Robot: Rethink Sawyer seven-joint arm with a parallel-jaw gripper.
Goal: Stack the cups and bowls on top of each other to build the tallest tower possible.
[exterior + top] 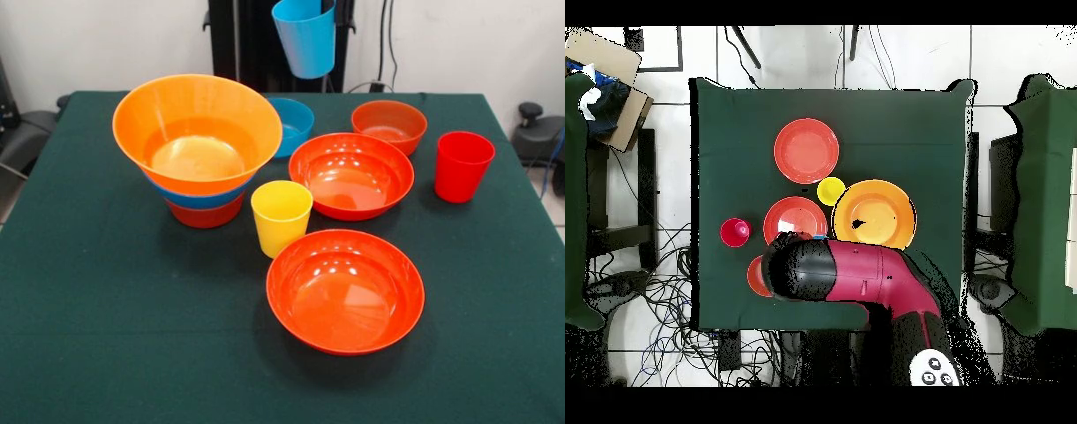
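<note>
The light blue cup [305, 37] hangs upright in the air above the back part of the table, held from above by my gripper, whose fingers are cut off by the picture's top. In the overhead view my arm [840, 272] covers both. The tower [199, 146] stands at the left: the huge orange bowl [875, 213] nested in the large blue bowl [203, 196], on a small red-orange bowl [205, 215]. The yellow cup [281, 216] stands beside it. The small blue bowl [296, 124] sits behind the tower. The red cup [462, 165] stands at the right.
Two wide red-orange bowls lie open side up: one at the middle [351, 175], one nearer the front [344, 290]. Another small red-orange bowl [388, 125] sits behind the middle one. The green table [106, 318] has open cloth along its front and left.
</note>
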